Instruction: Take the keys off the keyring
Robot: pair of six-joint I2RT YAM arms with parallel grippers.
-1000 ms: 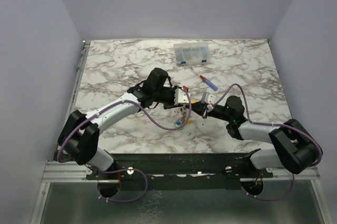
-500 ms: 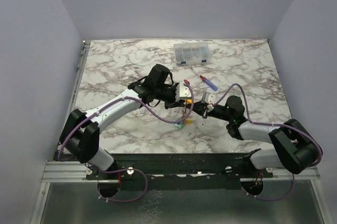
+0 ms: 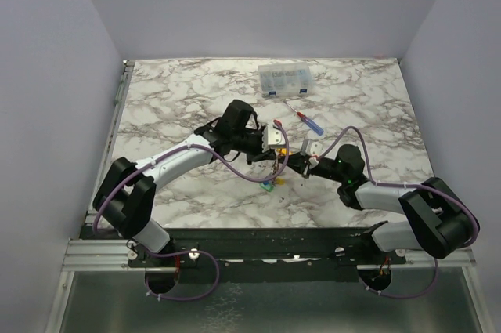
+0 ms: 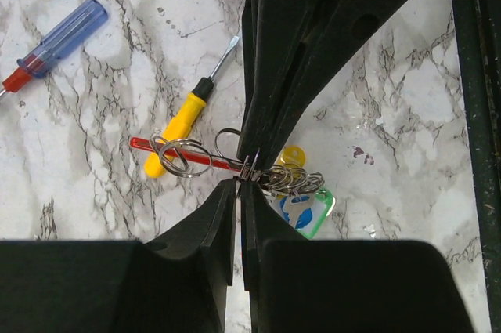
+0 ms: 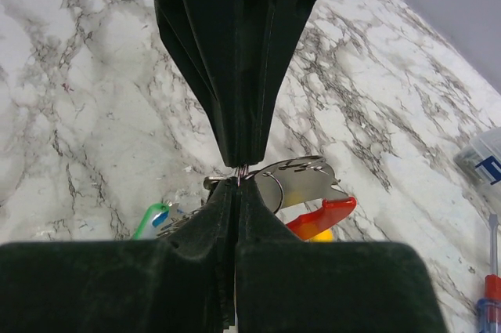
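My left gripper (image 3: 279, 153) and right gripper (image 3: 293, 157) meet tip to tip near the table's middle. In the left wrist view my left gripper (image 4: 239, 180) is shut on a thin wire split ring of the keys (image 4: 304, 201), which hang beside it with a green-and-blue tag and a yellow tag. My right gripper (image 5: 237, 183) is shut on the same cluster of wire rings from the opposite side. The keyring (image 5: 309, 192), a silvery plate with a red curved band, hangs just right of my right fingers. A green-tagged key (image 5: 153, 219) shows to their left. The bunch also shows in the top view (image 3: 270, 183).
A yellow-handled screwdriver (image 4: 180, 131) lies on the marble under the rings. A blue-and-red-handled screwdriver (image 3: 308, 120) lies behind the grippers, also in the left wrist view (image 4: 55, 39). A clear parts box (image 3: 286, 80) stands at the back.
My left gripper has barely moved but has closed on the ring, with the bunch hanging below. The right arm has barely moved.
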